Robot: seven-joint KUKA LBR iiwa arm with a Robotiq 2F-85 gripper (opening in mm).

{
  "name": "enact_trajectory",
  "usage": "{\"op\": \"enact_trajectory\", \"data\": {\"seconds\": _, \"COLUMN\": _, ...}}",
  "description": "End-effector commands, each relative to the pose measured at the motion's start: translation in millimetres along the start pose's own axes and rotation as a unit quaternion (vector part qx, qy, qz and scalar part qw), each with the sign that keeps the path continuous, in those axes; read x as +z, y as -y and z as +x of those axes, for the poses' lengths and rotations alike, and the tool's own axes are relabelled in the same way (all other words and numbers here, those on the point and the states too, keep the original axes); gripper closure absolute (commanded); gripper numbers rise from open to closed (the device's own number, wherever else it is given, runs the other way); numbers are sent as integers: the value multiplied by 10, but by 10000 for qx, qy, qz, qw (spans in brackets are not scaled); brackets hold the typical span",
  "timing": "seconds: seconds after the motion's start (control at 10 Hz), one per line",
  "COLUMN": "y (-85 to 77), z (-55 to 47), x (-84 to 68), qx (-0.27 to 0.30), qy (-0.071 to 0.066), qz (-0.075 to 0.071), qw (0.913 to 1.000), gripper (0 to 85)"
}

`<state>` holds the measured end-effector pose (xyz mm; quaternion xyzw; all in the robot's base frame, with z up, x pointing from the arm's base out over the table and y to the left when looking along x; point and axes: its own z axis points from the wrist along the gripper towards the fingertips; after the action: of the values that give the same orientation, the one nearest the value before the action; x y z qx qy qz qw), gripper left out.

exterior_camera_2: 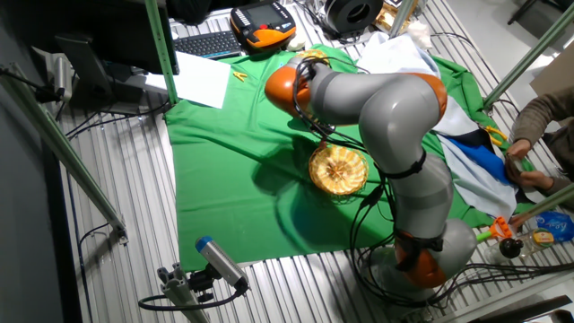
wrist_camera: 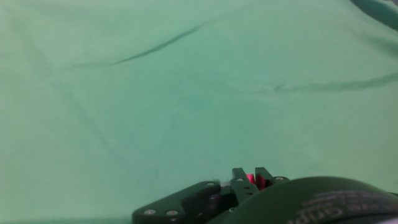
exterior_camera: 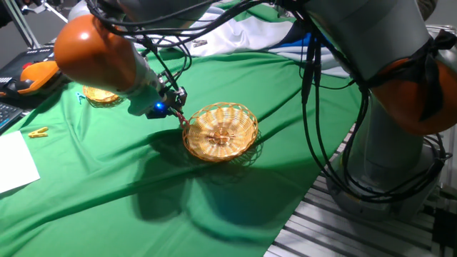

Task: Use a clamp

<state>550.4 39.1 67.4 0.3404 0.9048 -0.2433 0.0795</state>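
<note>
My gripper (exterior_camera: 179,111) is shut on the tiny red clamp (exterior_camera: 183,119), which hangs at the left rim of a wicker basket (exterior_camera: 223,133) in the middle of the green cloth. In the hand view the clamp (wrist_camera: 254,181) shows as a red sliver between the dark fingers (wrist_camera: 239,176) at the bottom edge, with only green cloth beyond. In the other fixed view the arm hides the gripper, and the basket (exterior_camera_2: 338,170) lies just below it. I cannot tell whether the clamp grips the rim or only touches it.
A second wicker basket (exterior_camera: 100,95) lies at the far left behind the arm. A yellow clip (exterior_camera: 37,132) and a white paper sheet (exterior_camera: 14,163) lie at the left edge. The robot base (exterior_camera: 400,164) stands at the right. The cloth has folds.
</note>
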Motion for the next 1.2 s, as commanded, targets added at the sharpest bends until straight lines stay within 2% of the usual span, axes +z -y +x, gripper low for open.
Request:
{"op": "enact_trajectory", "data": {"seconds": 0.0, "y": -4, "z": -12, "x": 3, "qx": 10, "qy": 40, "qz": 44, "qw": 10000, "gripper": 850}}
{"op": "enact_trajectory", "data": {"seconds": 0.2, "y": 11, "z": 0, "x": -7, "qx": -127, "qy": -4, "qz": 112, "qw": 9999, "gripper": 850}}
{"op": "enact_trajectory", "data": {"seconds": 0.4, "y": 24, "z": 12, "x": -17, "qx": -292, "qy": 56, "qz": 357, "qw": 9989, "gripper": 850}}
{"op": "enact_trajectory", "data": {"seconds": 0.5, "y": 25, "z": 17, "x": -15, "qx": -335, "qy": 182, "qz": 540, "qw": 9978, "gripper": 850}}
{"op": "enact_trajectory", "data": {"seconds": 0.9, "y": 19, "z": 6, "x": -15, "qx": 19, "qy": 175, "qz": 656, "qw": 9977, "gripper": 850}}
{"op": "enact_trajectory", "data": {"seconds": 1.1, "y": 17, "z": 4, "x": -15, "qx": 163, "qy": 282, "qz": 740, "qw": 9967, "gripper": 850}}
